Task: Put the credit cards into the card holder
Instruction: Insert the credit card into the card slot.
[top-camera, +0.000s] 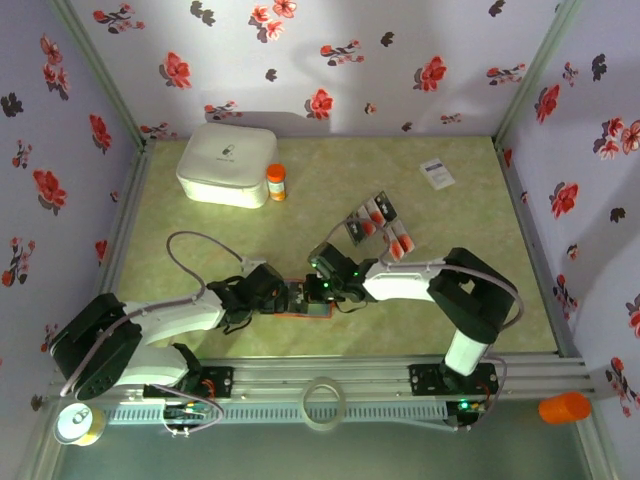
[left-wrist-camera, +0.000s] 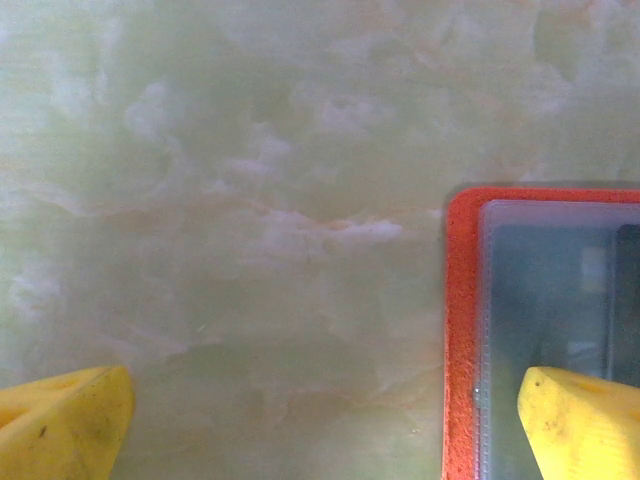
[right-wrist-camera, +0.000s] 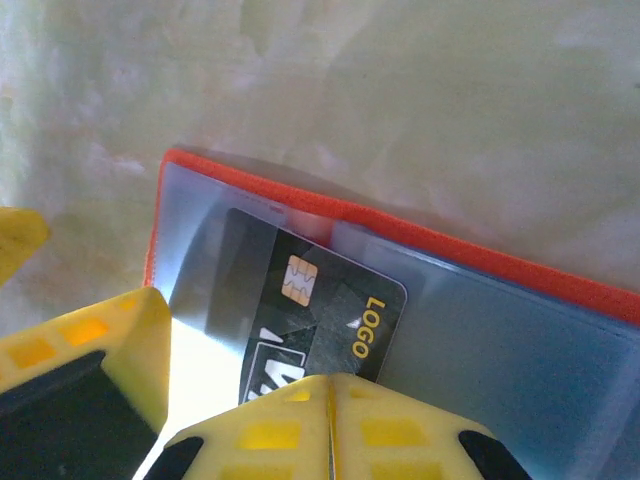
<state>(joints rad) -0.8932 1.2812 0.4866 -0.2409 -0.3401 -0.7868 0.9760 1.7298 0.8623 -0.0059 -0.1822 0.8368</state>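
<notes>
One card (right-wrist-camera: 320, 320) under my closed, empty right jaws, partly inside holder (right-wrist-camera: 400, 232) ahead; left jaws wide, empty, astride holder edge. Next: push deeper.

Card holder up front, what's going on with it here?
The right gripper is shut and empty over a card whose far end sits in a clear pocket of the open orange holder. The left gripper is wide open, one finger over the holder's end, possibly steadying it. More cards lie farther back on the table.
</notes>
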